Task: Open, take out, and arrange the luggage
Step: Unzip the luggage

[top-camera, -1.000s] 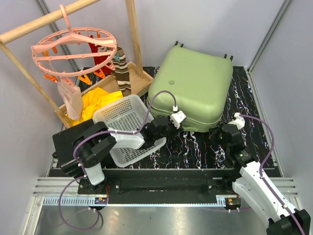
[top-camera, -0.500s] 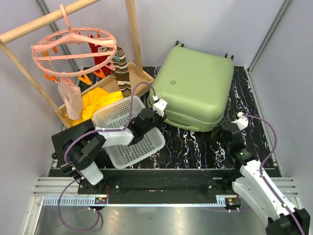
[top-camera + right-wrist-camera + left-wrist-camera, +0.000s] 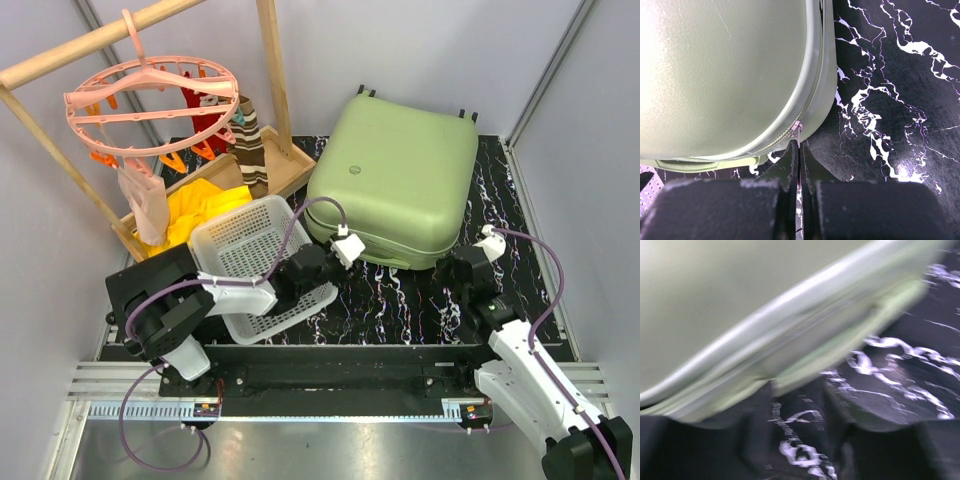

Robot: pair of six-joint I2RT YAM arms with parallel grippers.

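Though the luggage [image 3: 395, 175] lay shut at far right, rigid, slick, probably heavy, the right gripper [image 3: 798, 146] pinched its zip pull [image 3: 797, 128], the sensible hold; the left gripper [image 3: 340, 252] gaped, blurred in view.

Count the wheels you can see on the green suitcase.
2, both at the far edge of the suitcase: the far-left wheel and the far-right wheel. Others may be hidden underneath.

L arm bent low over the tabletop, left gripper [image 3: 324, 262] jaws look parted, wrist view blurry. R arm stretched fwd, right gripper [image 3: 798, 145] jaws pinched tight on zip pull [image 3: 797, 128].
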